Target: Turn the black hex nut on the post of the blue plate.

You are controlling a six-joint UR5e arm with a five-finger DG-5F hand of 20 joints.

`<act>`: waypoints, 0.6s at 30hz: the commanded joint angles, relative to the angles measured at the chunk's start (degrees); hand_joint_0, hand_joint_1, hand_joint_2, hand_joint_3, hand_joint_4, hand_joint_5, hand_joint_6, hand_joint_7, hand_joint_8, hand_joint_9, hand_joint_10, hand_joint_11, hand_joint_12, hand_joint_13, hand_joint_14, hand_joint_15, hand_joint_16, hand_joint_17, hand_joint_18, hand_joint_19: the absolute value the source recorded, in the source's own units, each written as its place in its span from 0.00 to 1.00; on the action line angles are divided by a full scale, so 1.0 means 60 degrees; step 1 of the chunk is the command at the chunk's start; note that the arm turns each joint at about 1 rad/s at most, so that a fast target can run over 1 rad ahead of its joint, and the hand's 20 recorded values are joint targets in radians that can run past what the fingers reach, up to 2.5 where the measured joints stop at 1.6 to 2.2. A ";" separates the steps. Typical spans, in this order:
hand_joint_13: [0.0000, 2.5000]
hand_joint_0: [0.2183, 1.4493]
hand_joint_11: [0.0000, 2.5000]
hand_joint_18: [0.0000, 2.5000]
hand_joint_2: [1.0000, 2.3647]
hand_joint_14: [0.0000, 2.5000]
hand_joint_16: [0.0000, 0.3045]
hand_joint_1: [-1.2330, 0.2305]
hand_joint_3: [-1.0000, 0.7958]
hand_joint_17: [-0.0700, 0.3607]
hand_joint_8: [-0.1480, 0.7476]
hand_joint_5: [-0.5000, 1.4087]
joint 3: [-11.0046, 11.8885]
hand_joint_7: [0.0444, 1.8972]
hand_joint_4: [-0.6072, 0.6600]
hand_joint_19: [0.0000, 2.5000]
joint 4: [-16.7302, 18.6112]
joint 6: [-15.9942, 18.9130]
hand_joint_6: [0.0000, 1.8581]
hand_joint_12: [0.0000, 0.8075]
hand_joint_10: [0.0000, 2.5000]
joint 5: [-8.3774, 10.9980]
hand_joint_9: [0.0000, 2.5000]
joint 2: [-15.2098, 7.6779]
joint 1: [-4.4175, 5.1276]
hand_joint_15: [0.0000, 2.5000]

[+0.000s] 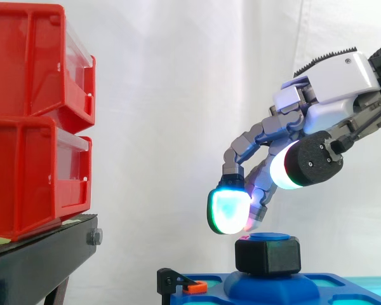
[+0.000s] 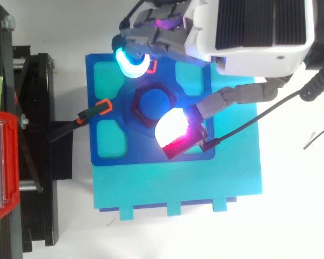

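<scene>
While the hand (image 1: 330, 95) hovers just above the black hex nut (image 1: 267, 255), fingers (image 1: 228, 213) spread and gripping nothing, the nut sits on the post (image 2: 154, 101) mid blue plate (image 2: 92, 97) — not grasped, turning all left to do.

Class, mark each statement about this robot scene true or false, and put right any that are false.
1. The hand grips the black hex nut. False: its fingertips hang just above the nut, not closed on it.
2. The nut sits on the post of the blue plate. True.
3. The red bins stand side by side. False: one is stacked on the other.
4. A clamp with an orange tip meets the plate's edge. True.
</scene>
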 commanded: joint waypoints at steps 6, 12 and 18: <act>0.24 0.25 0.04 0.17 0.00 0.00 0.20 0.55 0.28 0.48 0.56 0.19 0.0007 0.45 0.76 0.07 0.0396 0.0029 0.27 0.51 0.00 0.0142 0.33 0.0000 0.0092 0.02; 0.23 0.25 0.03 0.17 0.00 0.00 0.20 0.55 0.28 0.48 0.57 0.19 0.0007 0.45 0.76 0.07 0.0528 0.0073 0.27 0.52 0.00 0.0859 0.33 -0.0015 0.0400 0.02; 0.23 0.25 0.03 0.17 0.00 0.00 0.20 0.55 0.28 0.48 0.57 0.19 0.0007 0.46 0.76 0.08 0.0513 0.0190 0.27 0.52 0.00 0.1475 0.33 -0.0147 0.0795 0.02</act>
